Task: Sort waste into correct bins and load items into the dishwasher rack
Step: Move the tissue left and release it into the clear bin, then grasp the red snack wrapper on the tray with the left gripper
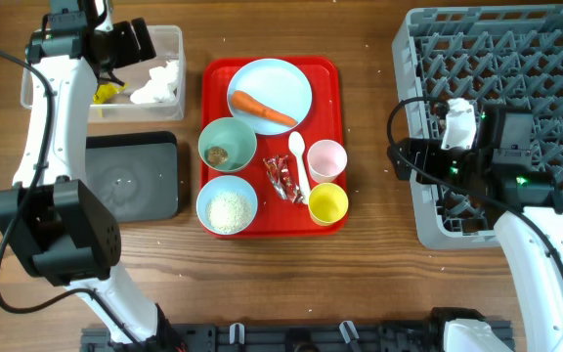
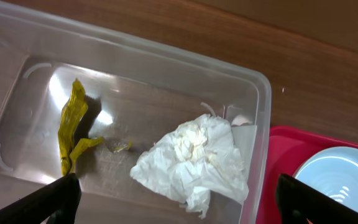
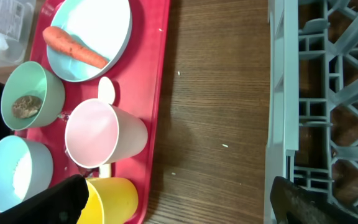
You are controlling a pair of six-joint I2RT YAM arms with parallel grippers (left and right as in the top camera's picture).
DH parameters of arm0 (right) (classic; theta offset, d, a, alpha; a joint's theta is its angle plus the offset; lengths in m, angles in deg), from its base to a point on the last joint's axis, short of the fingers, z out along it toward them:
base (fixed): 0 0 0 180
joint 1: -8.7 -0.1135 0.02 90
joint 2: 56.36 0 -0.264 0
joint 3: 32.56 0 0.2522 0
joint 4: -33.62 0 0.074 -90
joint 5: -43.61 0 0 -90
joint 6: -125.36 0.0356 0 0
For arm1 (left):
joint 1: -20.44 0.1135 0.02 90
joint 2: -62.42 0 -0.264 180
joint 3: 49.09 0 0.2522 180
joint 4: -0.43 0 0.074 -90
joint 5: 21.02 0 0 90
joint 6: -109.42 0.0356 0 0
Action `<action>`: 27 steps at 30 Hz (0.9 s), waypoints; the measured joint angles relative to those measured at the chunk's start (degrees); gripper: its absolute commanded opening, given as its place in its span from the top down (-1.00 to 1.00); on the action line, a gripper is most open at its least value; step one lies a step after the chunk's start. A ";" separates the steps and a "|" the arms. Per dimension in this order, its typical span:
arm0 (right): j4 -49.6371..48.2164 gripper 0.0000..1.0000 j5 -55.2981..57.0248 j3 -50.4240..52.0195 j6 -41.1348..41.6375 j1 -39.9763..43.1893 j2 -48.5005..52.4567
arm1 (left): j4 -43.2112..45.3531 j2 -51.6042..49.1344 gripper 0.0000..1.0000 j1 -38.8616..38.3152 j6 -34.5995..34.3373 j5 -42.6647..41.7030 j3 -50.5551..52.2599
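1. The left gripper [image 2: 179, 183] hangs over the clear tub [image 2: 261, 118], released and grasping nothing. Only its 2 dark fingertips show at the bottom edge of the wrist view.
2. White tissue [image 2: 194, 155] and a yellow-green wrapper [image 2: 70, 127] lie in the tub. From overhead, the arm hides much of it.
3. The right gripper [image 3: 179, 186] is spread wide and empty, at the left edge of the rack [image 3: 283, 74], which is cut off.
4. The red tray holds a plate [image 1: 272, 78] with a carrot [image 1: 260, 110], a bowl [image 1: 240, 137] with a brown lump [image 1: 217, 154], a bowl [image 1: 206, 191] of rice [image 1: 228, 210], a red wrapper [image 1: 282, 178], a spoon [image 1: 299, 156], a pink cup [image 1: 326, 158] and a yellow cup [image 1: 327, 203].
5. The black tray [image 1: 135, 176] is glossy and empty.
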 measured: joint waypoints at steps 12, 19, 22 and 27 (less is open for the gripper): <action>0.07 -0.93 0.00 0.00 0.00 0.02 0.04 | -23.08 -0.07 -0.79 -29.64 1.99 -9.64 0.33; 0.46 -0.93 0.00 0.00 0.00 0.00 0.81 | -16.33 -0.15 -0.60 -39.69 -9.14 -0.74 13.00; 0.46 -0.93 0.00 0.00 0.00 0.02 1.81 | -13.44 -0.15 -0.59 -40.50 -10.78 0.07 16.26; 0.48 -0.93 0.00 0.00 0.22 0.02 2.43 | -6.47 -0.15 -0.50 -40.61 -11.61 0.72 23.02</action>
